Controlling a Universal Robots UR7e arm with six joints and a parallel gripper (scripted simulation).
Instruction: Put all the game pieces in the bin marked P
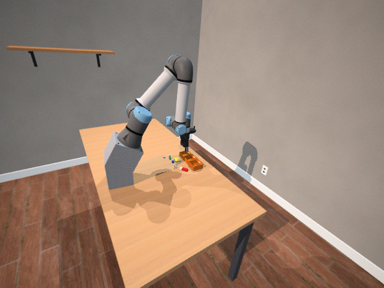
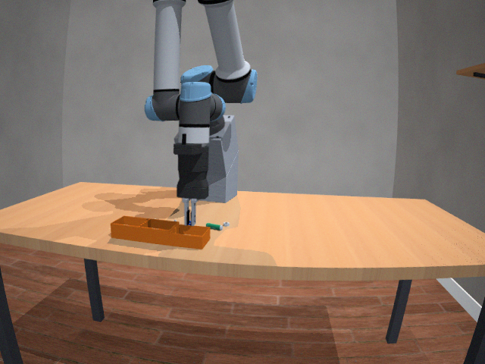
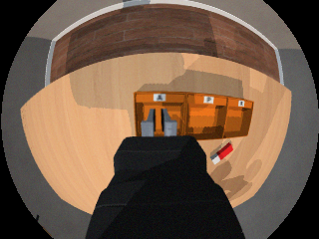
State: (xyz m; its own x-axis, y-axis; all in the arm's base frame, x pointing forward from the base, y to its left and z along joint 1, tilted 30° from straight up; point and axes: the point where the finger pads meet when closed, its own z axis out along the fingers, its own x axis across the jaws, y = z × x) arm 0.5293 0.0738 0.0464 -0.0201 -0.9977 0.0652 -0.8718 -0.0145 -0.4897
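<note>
My gripper (image 1: 186, 150) (image 2: 189, 224) (image 3: 158, 116) has its fingers a little apart with nothing seen between them. It points down over the bin marked A (image 3: 142, 117). The orange bin marked P (image 3: 205, 119) is the middle one of the row; I cannot make out any thing inside it. A blue piece (image 1: 172, 161) lies on the table behind the bins; in the exterior view it shows behind the fingertips. A yellow piece (image 1: 177, 159) lies near it. A green cylinder (image 1: 170, 157) (image 2: 213, 226) and a small whitish thing (image 1: 164, 156) (image 2: 226, 224) lie farther along.
The bin marked R (image 3: 239, 119) is at the other end of the row. A red and white piece (image 1: 184, 169) (image 3: 225, 151) lies beside the row on the robot's side. A small metallic thing (image 1: 175, 166) lies near it. The bins stand near the table's edge.
</note>
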